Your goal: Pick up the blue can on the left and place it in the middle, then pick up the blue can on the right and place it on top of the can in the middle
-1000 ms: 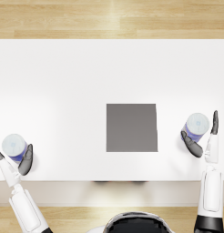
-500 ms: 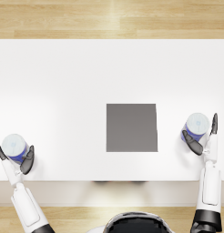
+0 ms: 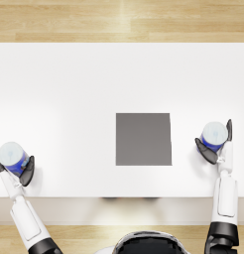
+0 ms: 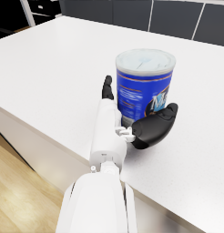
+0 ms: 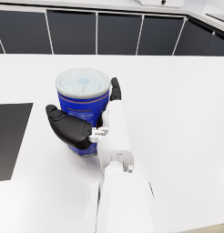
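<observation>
while upright, each can between fingers

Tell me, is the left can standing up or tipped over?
Upright: the left can stands on the table, pale lid facing up, left hand around it.

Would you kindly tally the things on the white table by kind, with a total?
Blue cans: 2, the left can with the left hand around it, and the right can with the right hand around it
Dark grey square mats: 1, the mat in the middle
Total: 3
</observation>
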Action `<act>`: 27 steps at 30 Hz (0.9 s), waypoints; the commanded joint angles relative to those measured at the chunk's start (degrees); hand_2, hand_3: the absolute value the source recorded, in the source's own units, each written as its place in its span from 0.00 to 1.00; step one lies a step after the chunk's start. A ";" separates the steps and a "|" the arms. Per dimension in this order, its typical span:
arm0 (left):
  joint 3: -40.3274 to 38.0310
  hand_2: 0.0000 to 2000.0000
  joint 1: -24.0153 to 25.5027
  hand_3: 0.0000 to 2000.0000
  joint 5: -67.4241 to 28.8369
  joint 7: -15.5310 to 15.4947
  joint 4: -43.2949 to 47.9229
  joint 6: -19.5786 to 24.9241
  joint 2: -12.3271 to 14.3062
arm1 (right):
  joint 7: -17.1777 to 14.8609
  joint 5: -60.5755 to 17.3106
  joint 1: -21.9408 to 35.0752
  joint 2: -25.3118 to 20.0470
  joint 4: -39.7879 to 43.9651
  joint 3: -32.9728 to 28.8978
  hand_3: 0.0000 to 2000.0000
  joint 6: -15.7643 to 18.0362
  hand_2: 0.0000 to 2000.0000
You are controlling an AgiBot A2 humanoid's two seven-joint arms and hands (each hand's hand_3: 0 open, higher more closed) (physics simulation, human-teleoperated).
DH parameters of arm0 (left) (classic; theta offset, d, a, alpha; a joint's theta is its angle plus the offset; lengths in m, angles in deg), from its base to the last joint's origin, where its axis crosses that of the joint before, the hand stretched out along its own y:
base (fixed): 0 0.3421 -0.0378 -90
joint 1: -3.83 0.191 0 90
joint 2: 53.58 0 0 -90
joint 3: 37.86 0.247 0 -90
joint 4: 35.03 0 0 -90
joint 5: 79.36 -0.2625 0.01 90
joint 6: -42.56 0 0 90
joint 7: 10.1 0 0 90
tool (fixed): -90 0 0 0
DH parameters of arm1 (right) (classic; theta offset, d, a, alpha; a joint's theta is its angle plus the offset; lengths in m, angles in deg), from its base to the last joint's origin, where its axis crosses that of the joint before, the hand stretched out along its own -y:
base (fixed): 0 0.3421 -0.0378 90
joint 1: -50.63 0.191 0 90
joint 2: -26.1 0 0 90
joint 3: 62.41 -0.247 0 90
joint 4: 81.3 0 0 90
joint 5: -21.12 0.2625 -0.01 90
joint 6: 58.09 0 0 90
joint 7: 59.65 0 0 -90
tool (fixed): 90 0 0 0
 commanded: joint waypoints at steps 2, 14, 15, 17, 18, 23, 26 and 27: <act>0.06 0.68 -1.27 0.16 -0.01 -0.86 -1.72 -0.17 -0.46 | 0.08 0.01 1.68 -0.17 0.96 -0.49 0.16 0.48 0.68; 9.14 1.00 1.62 0.76 -0.06 1.44 23.60 1.43 1.28 | 0.54 -0.03 -1.69 -1.06 -19.06 -1.51 0.76 6.08 1.00; 11.43 1.00 1.14 0.76 -0.06 1.49 24.68 1.69 1.05 | 0.57 -0.03 -1.89 -1.14 -20.83 -0.82 0.76 5.94 1.00; 16.46 1.00 -0.42 0.76 -0.06 1.54 24.72 2.01 0.58 | 0.64 -0.03 -1.69 -1.23 -23.33 0.14 0.76 5.73 1.00; 18.86 1.00 -1.25 0.76 -0.06 1.56 24.61 2.13 0.48 | 0.67 -0.03 -1.41 -1.26 -23.96 0.43 0.76 5.77 1.00; 29.95 1.00 -6.90 0.76 -0.07 1.70 23.08 2.67 1.31 | 0.71 -0.02 -1.82 -1.70 -25.71 1.24 0.76 5.81 1.00; 34.30 1.00 -10.33 0.76 -0.08 1.73 21.77 2.77 2.69 | 0.62 -0.03 -2.04 -1.90 -26.89 1.93 0.76 6.21 1.00; 35.32 1.00 -11.69 0.76 -0.08 1.72 20.66 2.80 3.24 | 0.63 -0.03 -2.09 -1.97 -27.46 1.98 0.76 6.24 1.00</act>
